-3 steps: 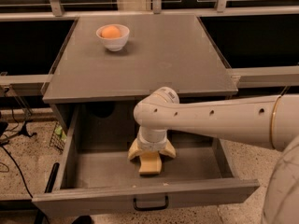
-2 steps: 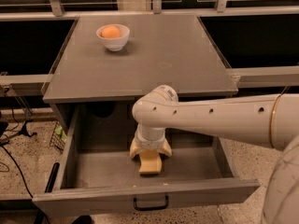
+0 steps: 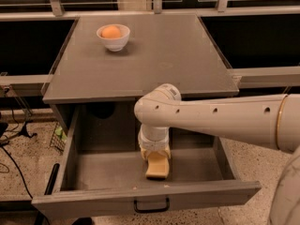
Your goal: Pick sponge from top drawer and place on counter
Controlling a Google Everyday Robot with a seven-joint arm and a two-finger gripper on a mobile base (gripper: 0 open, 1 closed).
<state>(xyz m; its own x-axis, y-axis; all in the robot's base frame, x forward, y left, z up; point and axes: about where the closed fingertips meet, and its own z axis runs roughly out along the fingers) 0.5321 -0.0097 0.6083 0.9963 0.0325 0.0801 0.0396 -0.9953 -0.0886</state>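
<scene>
The top drawer of the grey cabinet is pulled open, and its front panel carries a small black handle. The pale yellow sponge lies on the drawer floor near the middle. My gripper reaches straight down into the drawer from the white arm. Its cream fingers are closed in on the far end of the sponge. The near end of the sponge sticks out towards the drawer front. The grey counter stretches above and behind the drawer.
A white bowl holding a round orange fruit stands at the back left of the counter. My white arm crosses from the right above the drawer. Black cables lie on the speckled floor at left.
The gripper's fingers, spread wide on either side of the sponge before, have drawn in against it. The arm has shifted slightly up. The sponge still rests on the drawer floor.
</scene>
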